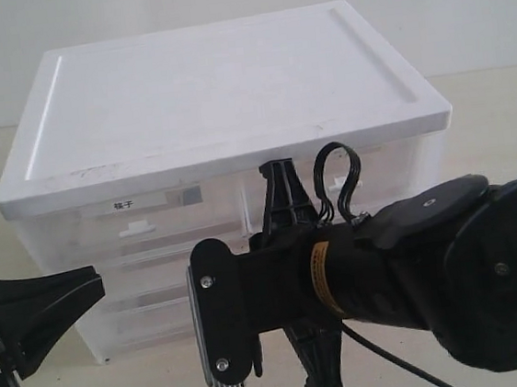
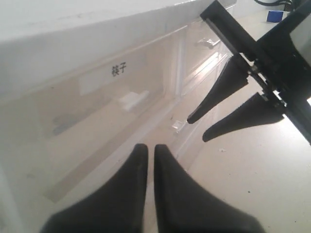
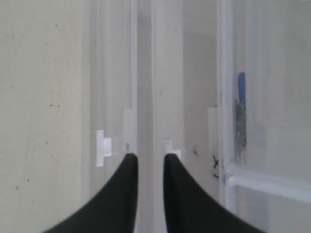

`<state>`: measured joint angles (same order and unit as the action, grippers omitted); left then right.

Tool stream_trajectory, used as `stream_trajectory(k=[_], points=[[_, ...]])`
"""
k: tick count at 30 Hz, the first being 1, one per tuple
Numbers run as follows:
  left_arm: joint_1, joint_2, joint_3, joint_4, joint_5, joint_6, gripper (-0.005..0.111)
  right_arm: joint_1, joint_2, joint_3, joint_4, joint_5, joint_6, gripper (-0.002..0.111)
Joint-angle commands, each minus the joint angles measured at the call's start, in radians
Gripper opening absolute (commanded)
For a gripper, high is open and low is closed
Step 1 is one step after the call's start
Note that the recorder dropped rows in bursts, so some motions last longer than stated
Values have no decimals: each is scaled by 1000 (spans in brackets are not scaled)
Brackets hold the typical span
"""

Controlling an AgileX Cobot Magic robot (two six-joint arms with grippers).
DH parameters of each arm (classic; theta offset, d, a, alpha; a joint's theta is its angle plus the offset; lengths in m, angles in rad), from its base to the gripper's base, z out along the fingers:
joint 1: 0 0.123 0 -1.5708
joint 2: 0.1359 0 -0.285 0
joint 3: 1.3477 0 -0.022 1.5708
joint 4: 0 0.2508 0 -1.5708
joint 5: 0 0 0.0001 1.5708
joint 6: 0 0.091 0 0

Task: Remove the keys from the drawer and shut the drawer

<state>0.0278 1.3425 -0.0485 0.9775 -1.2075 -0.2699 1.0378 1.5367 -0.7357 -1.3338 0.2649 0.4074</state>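
White see-thru plastic drawer cabinet (image 1: pixel 220 87) sits on a beige table (image 1: pixel 490 104), drawer fronts looking pushed in as far as shows. R gripper (image 3: pixel 148 158) points at the cabinet front near the middle divider, fingers a little apart w/ nothing btwn them. Its tips sit close to two small white handle tabs (image 3: pixel 103 148); contact can't be told. Only the R wrist view shows the keys (image 3: pixel 240 104): a blurry blue and grey shape behind the cloudy wall of the drawer (image 3: pixel 272 121) just beside that gripper, so inside, not held. L gripper (image 2: pixel 149 148) hangs low at the exterior view's left, in front of the left column and lower than the drawer w/ a printed label (image 2: pixel 119 70). Its fingers are drawn together w/ only a thin slit, holding nothing. Both grippers are near each other, not touching. Black cable (image 1: pixel 334 162) loops up over the R arm's wrist.
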Motion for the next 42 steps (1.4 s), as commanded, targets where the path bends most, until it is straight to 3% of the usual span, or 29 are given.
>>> stream_trajectory(k=[1, 6, 10, 14, 18, 21, 24, 42], points=[[-2, 1, 4, 9, -14, -20, 5, -6, 11, 5, 19, 31, 36, 2], [-2, 1, 4, 13, -14, -25, 5, -6, 11, 5, 17, 50, 40, 18], [-2, 1, 4, 26, -14, -25, 5, 19, 11, 33, 22, 51, 47, 21], [-2, 1, 4, 31, -14, -25, 5, 114, 11, 66, -51, 245, 72, 21], [-2, 1, 4, 27, -14, -25, 5, 202, 11, 77, -242, 421, 245, 22], [-2, 1, 4, 30, -14, -25, 5, 208, 11, 77, -383, 378, 394, 22], [-2, 1, 4, 39, -14, -25, 5, 208, 11, 77, -411, 342, 469, 22], [-2, 1, 4, 40, -14, -27, 5, 168, 86, 108, -411, 317, 496, 22]])
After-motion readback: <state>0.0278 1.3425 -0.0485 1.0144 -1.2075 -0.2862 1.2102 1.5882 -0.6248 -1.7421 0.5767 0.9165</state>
